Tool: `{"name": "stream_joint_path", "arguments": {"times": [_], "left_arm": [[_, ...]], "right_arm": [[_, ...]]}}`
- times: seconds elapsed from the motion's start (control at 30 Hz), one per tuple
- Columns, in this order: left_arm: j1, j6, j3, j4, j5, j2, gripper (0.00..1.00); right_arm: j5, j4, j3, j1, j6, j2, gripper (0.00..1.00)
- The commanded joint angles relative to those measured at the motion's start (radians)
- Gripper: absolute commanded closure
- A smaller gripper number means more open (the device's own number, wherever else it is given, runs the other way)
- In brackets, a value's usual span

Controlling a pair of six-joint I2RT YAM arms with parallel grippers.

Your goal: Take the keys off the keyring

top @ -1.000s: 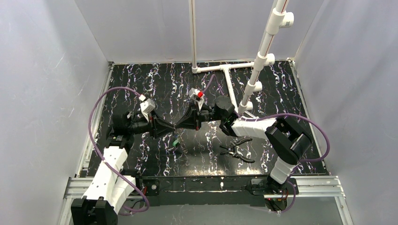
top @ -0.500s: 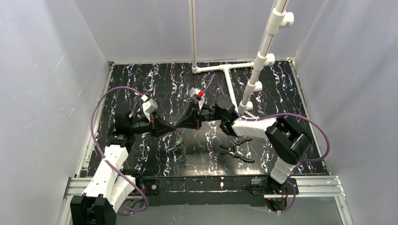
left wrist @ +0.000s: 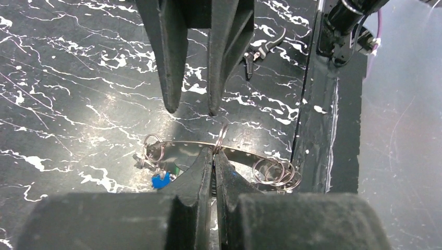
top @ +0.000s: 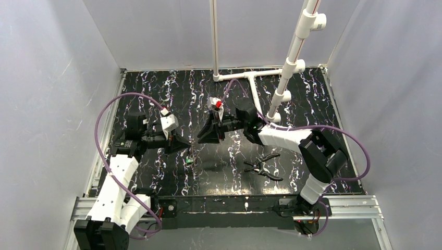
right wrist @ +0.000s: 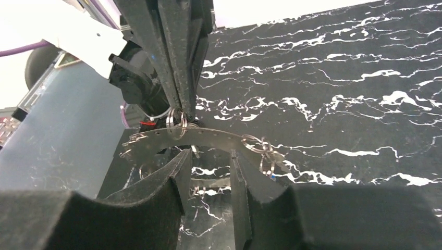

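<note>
From above, the strip and its rings are lost against the marbled table [top: 312, 101]; only the green key [top: 188, 160] shows, below the two claws. Up close, the blue key [left wrist: 159, 180] is half hidden by a finger of the left claw [left wrist: 214, 154], which is clamped on a ring, just above the strip [left wrist: 177, 148]. The strip arches crosswise to both claws, ends drooping. The right claw [left wrist: 191, 111] gapes just short of it, holding nothing. Two keys, one strip, one pliers [left wrist: 259, 48]; the end rings overlap, uncountable.
</note>
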Motion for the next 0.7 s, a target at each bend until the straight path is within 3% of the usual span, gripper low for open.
{"name": "stream_joint_path", "arguments": {"times": [0.0,0.2,0.3,0.67], "left_arm": [[-0.003,0.290,0.104,-0.264,-0.006,0.058,1.00],[-0.019,0.388,0.156,-0.337,-0.039,0.103,1.00],[-0.025,0.392,0.157,-0.339,-0.040,0.115,1.00],[-0.069,0.399,0.143,-0.337,-0.068,0.101,1.00]], "right_arm": [[-0.029,-0.392,0.148,0.010,-0.299,-0.058,0.59],[0.019,-0.674,0.261,0.040,-0.481,-0.057,0.58],[0.044,-0.743,0.283,0.061,-0.520,-0.061,0.52],[0.095,-0.771,0.300,0.126,-0.499,-0.041,0.50]]}}
